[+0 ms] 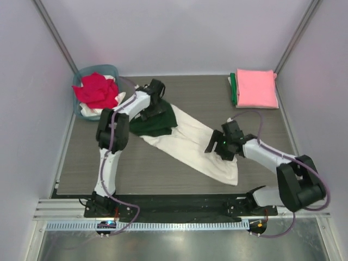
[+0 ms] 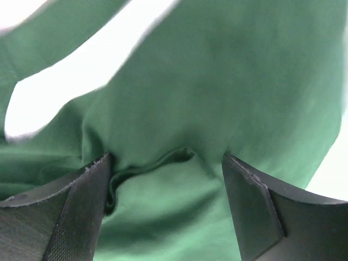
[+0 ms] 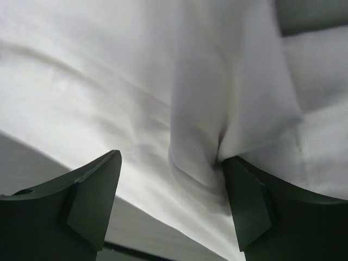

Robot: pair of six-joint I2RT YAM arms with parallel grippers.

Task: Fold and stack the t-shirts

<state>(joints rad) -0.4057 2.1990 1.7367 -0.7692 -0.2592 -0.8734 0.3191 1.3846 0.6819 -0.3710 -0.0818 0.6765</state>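
Top external: cream t-shirt [image 1: 187, 138] runs diagonally toward the surface [image 1: 147, 171] near edge; left hand [image 1: 156, 110], right hand [image 1: 213, 147] (both open) straddle it.

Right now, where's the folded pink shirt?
Top view: the folded pink shirt lies at the far right corner of the table, a folded green shirt peeking out along its left edge, well beyond the right gripper.

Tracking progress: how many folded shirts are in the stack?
2: the pink shirt on top at the far right of the table, and the green shirt under it, only its left edge showing. More may be hidden.
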